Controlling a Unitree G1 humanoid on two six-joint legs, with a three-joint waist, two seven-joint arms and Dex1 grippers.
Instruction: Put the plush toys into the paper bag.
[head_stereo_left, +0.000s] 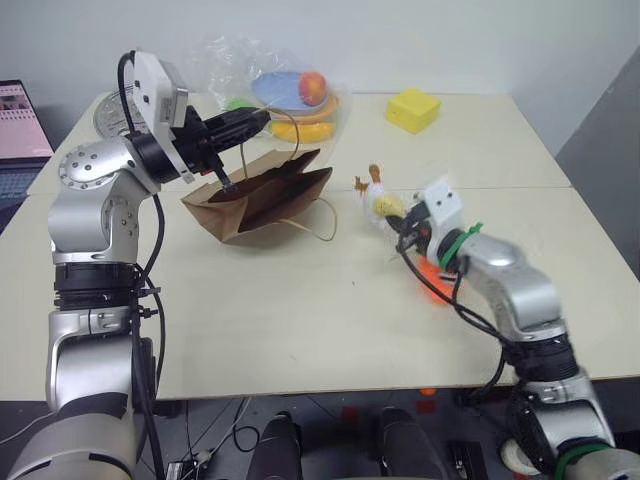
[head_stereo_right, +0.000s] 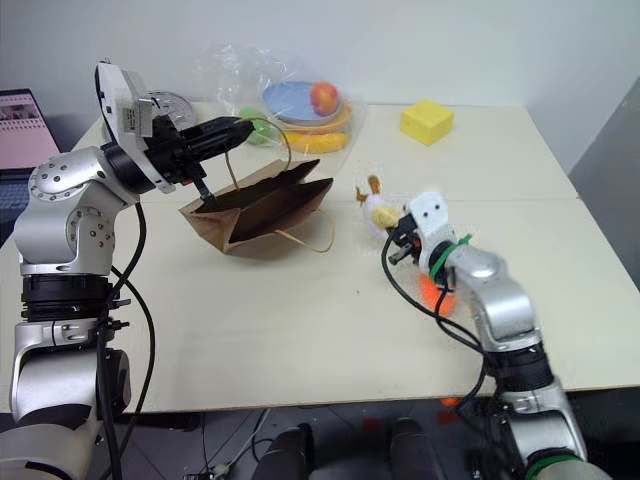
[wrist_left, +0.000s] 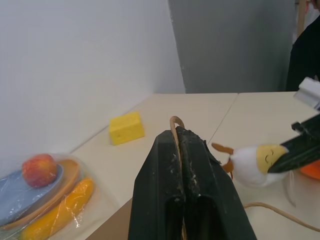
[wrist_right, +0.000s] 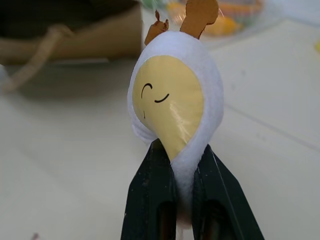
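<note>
The right gripper (wrist_right: 186, 175) pinches the soft, squashy chick (wrist_right: 175, 95) by its base (a light load); the left gripper (wrist_left: 181, 150), pressed together, lifts the bag (head_stereo_left: 262, 195) handle at ten o'clock.

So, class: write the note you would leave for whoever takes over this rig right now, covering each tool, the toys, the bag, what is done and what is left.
Left tool: shut on the paper bag's cord handle, holding the paper bag open on the table.
Right tool: shut on the egg chick plush, lifted off the table, right of the bag.
Carrot plush: on the table under the right arm.
Done: chick grasped. Nothing bagged, as far as the bag's mouth shows.
Left: drop the chick in, then fetch and bag the carrot.
</note>
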